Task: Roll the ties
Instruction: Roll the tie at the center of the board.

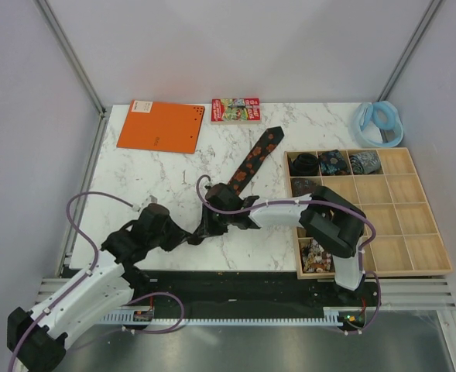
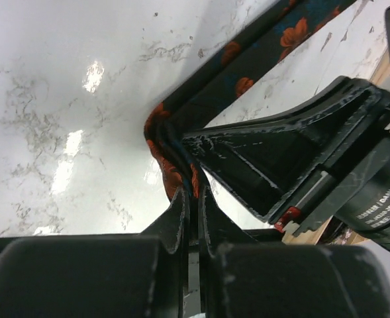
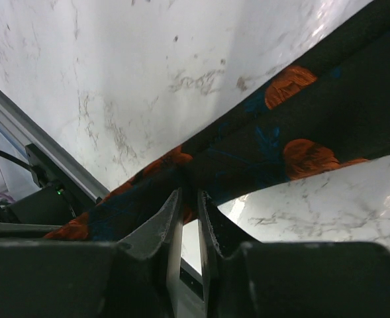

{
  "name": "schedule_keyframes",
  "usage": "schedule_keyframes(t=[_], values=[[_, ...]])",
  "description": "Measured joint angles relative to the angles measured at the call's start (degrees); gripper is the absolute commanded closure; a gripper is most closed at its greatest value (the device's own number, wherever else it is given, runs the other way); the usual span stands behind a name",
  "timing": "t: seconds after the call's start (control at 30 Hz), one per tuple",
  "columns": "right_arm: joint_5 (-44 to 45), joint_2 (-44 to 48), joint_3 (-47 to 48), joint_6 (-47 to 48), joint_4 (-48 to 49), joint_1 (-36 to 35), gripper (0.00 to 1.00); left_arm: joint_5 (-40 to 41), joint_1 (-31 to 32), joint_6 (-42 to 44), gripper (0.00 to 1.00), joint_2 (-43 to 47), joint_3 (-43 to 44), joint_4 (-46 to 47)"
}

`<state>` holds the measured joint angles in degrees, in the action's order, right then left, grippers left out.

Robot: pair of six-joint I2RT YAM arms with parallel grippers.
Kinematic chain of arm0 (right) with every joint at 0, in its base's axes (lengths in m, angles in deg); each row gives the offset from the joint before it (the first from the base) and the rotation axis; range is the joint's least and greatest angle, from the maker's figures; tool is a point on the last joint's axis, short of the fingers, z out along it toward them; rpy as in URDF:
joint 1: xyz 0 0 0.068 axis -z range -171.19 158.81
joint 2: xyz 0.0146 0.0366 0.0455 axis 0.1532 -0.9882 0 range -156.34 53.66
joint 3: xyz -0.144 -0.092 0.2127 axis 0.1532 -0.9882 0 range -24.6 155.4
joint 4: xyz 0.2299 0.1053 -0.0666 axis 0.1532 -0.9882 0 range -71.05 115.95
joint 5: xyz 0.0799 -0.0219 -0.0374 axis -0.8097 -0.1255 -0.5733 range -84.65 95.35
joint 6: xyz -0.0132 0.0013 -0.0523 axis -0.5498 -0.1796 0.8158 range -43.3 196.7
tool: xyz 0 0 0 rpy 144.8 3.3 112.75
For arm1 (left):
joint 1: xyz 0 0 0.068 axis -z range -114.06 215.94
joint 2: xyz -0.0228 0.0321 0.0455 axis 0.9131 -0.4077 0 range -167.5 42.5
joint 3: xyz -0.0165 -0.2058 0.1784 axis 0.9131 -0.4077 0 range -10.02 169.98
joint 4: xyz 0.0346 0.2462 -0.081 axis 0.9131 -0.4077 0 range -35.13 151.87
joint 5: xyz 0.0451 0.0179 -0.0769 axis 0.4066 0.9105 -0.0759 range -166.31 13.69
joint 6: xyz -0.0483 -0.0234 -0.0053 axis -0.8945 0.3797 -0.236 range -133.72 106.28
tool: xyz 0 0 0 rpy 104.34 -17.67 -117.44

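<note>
A black tie with orange-red flowers lies diagonally on the white marble table, its pointed wide end toward the back, near the centre. Its near end is folded at the table's middle. My left gripper is shut on that folded end, seen in the left wrist view. My right gripper is shut on the same tie just beside it, seen in the right wrist view. Several coiled ties sit in the wooden tray's far compartments.
A wooden compartment tray stands at the right, with a patterned coil in its near-left cell. A flat orange notebook and a small colourful box lie at the back. A pale blue ring lies at the back right.
</note>
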<state>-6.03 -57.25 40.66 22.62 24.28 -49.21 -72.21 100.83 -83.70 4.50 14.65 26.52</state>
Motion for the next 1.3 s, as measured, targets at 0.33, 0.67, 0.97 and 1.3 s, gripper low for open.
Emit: schedule_keyframes(t=[0.33,0.67,0.97,1.3], values=[[1.64,0.39,0.13,-2.19,-1.68,-4.15,0.78,-3.02,0.00,5.95,0.98,-4.07,7.45,-8.24],[2.19,0.39,0.26,-2.71,-2.23,-4.39,0.77,-4.59,-0.22,11.23,0.98,-15.63,12.13,-8.70],[2.03,0.31,0.70,-2.49,-2.27,-3.82,0.77,-6.45,-2.97,15.32,0.98,-23.69,14.29,-7.19],[0.72,0.28,0.68,-0.87,-3.74,-0.66,0.73,-8.70,-6.03,19.98,0.98,-33.48,18.36,-5.05]])
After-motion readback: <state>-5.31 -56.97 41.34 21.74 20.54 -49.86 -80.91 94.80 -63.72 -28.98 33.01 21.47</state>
